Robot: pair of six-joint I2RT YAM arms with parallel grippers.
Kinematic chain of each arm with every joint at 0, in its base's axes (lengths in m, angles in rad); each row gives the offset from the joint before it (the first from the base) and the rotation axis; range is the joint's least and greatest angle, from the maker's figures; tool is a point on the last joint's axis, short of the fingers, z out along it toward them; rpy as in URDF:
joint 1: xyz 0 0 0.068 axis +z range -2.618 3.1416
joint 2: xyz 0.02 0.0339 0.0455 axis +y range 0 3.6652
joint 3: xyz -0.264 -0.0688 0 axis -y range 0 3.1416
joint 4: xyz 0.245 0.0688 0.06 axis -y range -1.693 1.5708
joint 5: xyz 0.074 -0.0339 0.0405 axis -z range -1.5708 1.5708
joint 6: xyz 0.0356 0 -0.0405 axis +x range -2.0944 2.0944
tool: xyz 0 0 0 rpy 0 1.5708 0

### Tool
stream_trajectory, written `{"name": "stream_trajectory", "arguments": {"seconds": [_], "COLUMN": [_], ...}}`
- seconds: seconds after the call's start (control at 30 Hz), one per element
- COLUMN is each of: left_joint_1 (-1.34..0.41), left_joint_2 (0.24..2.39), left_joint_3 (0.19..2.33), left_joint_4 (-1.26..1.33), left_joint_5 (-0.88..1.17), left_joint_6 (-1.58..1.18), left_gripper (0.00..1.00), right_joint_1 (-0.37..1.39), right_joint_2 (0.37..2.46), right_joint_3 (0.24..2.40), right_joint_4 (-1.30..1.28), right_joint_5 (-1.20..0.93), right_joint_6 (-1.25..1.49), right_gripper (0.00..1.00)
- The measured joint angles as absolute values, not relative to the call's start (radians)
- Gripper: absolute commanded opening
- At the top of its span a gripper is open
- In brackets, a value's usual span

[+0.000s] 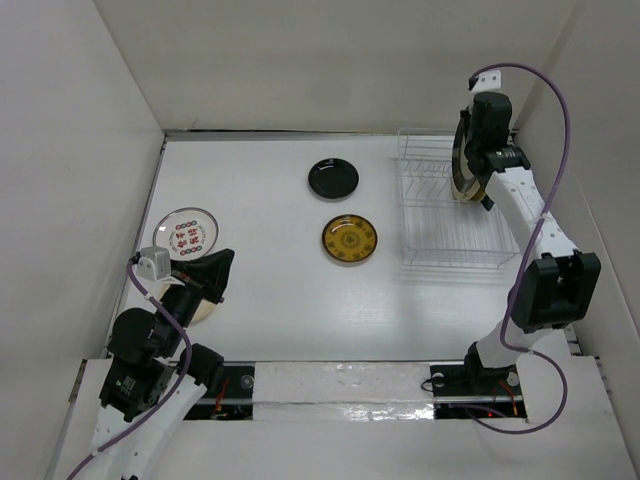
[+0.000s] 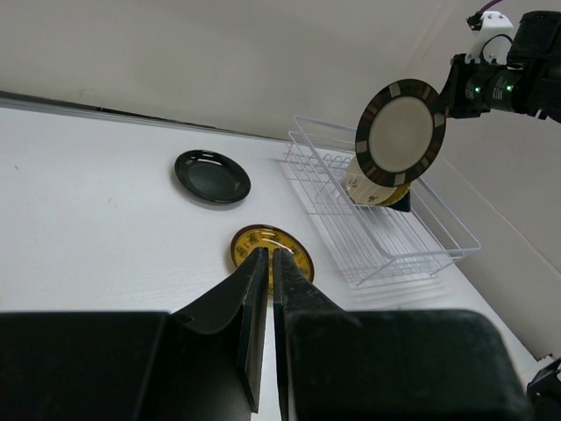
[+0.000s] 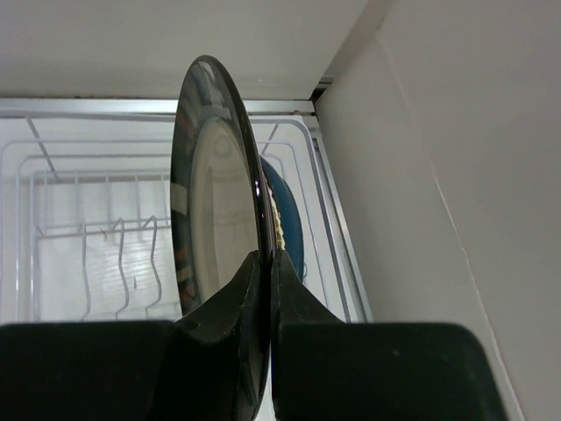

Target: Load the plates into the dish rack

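Now: striped-rim plate (image 3: 215, 202) on edge above the dish rack (image 1: 440, 215)

Pinches the plate's upper rim in the right claw (image 3: 266, 263), jaws closed tight on it, face upright and turned toward the left arm. Probably needs little more than a drop. Bare prongs lie below and to this claw's left, with a teal-blue plate (image 3: 289, 219) standing just to its right, roughly parallel.

Keeps the left claw (image 2: 267, 254) well apart from the rack, fingers nearly together on nothing. Points it at the yellow-patterned plate (image 2: 272, 235), with the black plate (image 2: 211, 175) farther out on the table (image 1: 270, 200).

Shows the round striped face only from the left wrist. Shows the teal neighbour and prong gaps best from the right wrist. Cannot tell the exact slot from above.
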State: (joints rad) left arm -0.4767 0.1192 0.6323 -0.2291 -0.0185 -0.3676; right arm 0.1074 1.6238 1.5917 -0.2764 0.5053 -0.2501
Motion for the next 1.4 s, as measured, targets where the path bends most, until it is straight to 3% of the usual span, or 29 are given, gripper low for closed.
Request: {"name": "stream_trajectory", "arguments": {"seconds": [0.57, 1.0, 1.1, 1.13, 1.2, 1.33, 1.4], "left_joint_1": [-0.477, -0.477, -0.477, -0.477, -0.477, -0.476, -0.476], "left_joint_2": [0.119, 0.121, 0.124, 0.127, 0.135, 0.152, 0.158], "left_joint_3": [0.632, 0.632, 0.632, 0.632, 0.632, 0.632, 0.632], "left_joint_4": [-0.229, -0.229, -0.229, -0.229, -0.229, -0.229, -0.229], "left_joint_5": [-0.019, -0.019, -0.019, -0.019, -0.019, -0.017, -0.017], "left_joint_6": [-0.368, -0.368, -0.368, -0.367, -0.368, -0.368, -0.368], "left_gripper": [0.05, 0.05, 0.05, 0.05, 0.05, 0.05, 0.05], "right_joint_1": [0.118, 0.119, 0.116, 0.115, 0.118, 0.119, 0.127], "right_joint_2": [1.65, 1.716, 1.716, 1.716, 1.714, 1.693, 1.665], "right_joint_3": [1.594, 1.47, 1.456, 1.456, 1.456, 1.456, 1.456], "right_joint_4": [-0.252, -0.157, -0.146, -0.144, -0.136, -0.134, -0.143], "right_joint_5": [0.599, 0.545, 0.553, 0.55, 0.557, 0.561, 0.563], "right_joint_6": [-0.319, -0.207, -0.162, -0.141, -0.096, -0.015, 0.019], "right_gripper": [0.0, 0.0, 0.21, 0.42, 0.64, 0.79, 0.8]}}
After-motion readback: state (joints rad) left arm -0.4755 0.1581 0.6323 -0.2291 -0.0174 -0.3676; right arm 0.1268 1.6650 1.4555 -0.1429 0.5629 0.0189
